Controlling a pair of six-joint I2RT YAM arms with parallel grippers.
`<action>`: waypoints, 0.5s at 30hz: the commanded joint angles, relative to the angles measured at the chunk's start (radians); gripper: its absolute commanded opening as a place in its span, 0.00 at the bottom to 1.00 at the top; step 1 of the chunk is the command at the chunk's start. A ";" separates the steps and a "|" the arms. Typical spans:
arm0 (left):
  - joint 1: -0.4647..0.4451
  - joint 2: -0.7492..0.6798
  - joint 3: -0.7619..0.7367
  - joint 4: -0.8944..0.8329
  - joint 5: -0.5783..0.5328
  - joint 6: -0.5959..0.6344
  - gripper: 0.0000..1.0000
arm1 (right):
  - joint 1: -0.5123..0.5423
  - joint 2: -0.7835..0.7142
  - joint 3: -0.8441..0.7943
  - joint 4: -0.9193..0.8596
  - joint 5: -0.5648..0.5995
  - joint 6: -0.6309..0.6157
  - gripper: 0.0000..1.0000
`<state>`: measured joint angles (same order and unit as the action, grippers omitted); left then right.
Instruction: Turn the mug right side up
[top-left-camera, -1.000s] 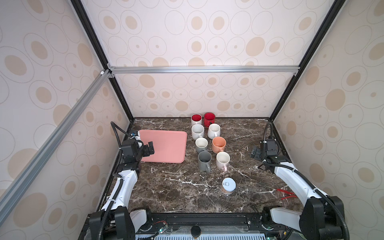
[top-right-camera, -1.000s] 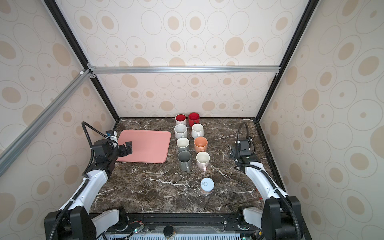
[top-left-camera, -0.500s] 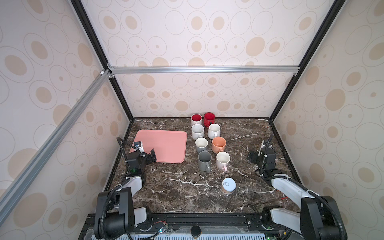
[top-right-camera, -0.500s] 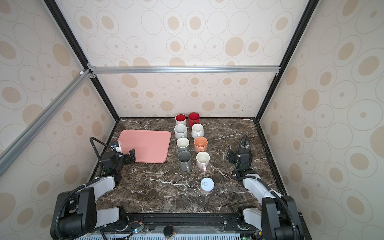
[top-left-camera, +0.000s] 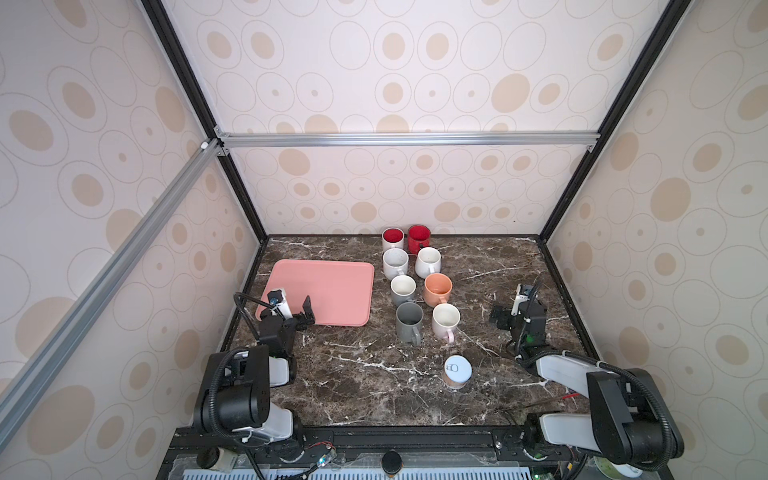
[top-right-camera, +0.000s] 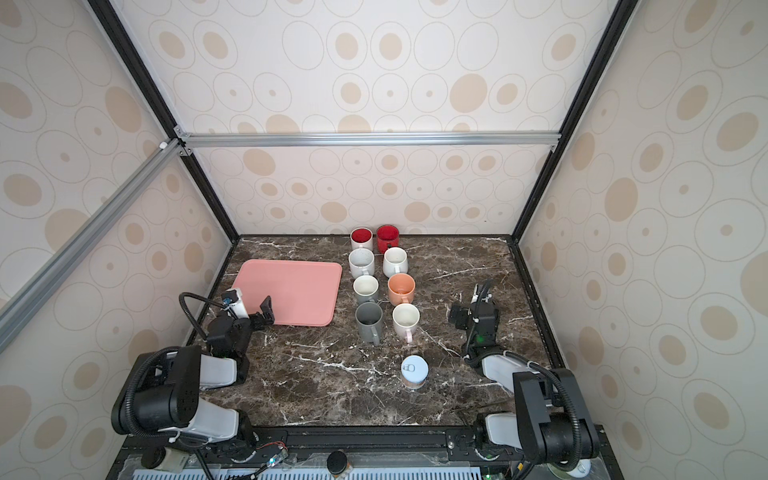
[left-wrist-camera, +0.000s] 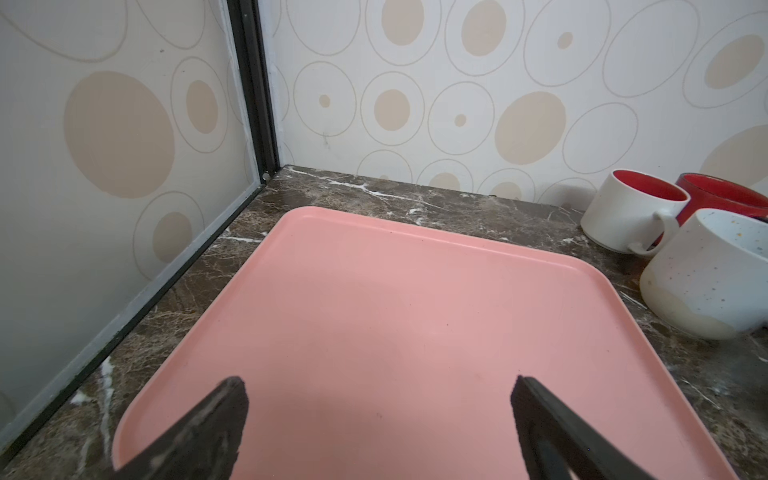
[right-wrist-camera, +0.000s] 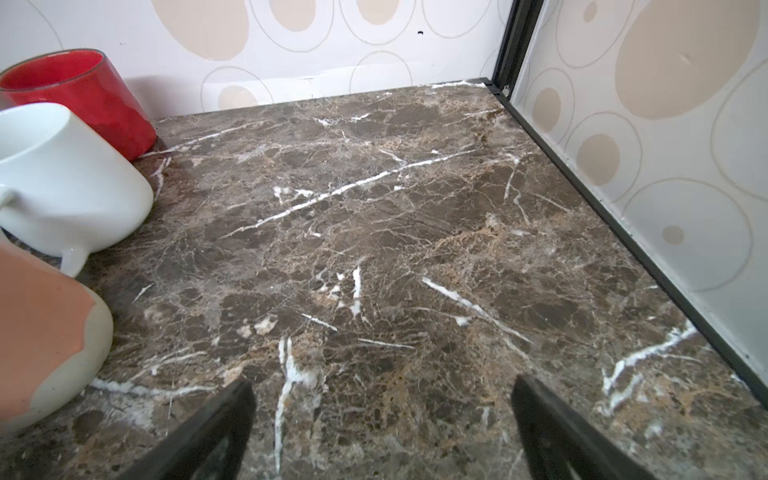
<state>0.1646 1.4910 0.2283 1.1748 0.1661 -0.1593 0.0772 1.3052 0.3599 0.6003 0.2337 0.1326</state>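
Table: a dark marbled top (top-left-camera: 365, 399) was seen in both top views, with both arms based at its near edge.
Inverted mug: the mug (top-left-camera: 457, 370) was stood base up, its pale blue underside showing, alone in the near part of the table and right of the middle (top-right-camera: 414, 369).
Mug against the tools: it was placed nearer the viewer than both grippers, touched by neither, nearer to the right one and well apart from the left one; it was caught by neither wrist camera.
Left gripper: the left gripper (top-left-camera: 296, 309) was held low over the near left corner of the pink tray (top-left-camera: 332, 286), its jaws spread wide with nothing between them (left-wrist-camera: 378, 390).
Right gripper: the right gripper (top-left-camera: 515, 313) was held over bare marble at the right of the table, jaws likewise spread wide and empty (right-wrist-camera: 382, 390).
Near mug pair: a grey mug (top-left-camera: 409, 320) and a cream mug (top-left-camera: 445, 318) were set upright, just beyond the inverted mug.
Middle pairs: a pale grey mug (top-left-camera: 403, 287) was set beside an orange mug (top-left-camera: 438, 286); behind them a speckled white mug (top-left-camera: 395, 262) and a plain white mug (top-left-camera: 428, 259) were stood.
Far pair: a red-lined white mug (top-left-camera: 392, 237) and a red mug (top-left-camera: 418, 237) were placed against the back wall.
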 joint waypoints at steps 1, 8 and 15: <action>-0.015 0.002 0.014 0.080 0.005 0.004 1.00 | -0.001 -0.008 0.001 0.041 -0.038 -0.043 1.00; -0.099 0.021 -0.005 0.129 -0.065 0.093 1.00 | -0.002 0.027 0.027 0.041 -0.039 -0.080 1.00; -0.163 0.080 0.003 0.151 -0.181 0.133 1.00 | -0.006 0.182 -0.046 0.354 -0.077 -0.148 1.00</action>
<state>0.0051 1.5776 0.2165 1.3045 0.0483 -0.0704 0.0765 1.4307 0.3473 0.7990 0.1898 0.0334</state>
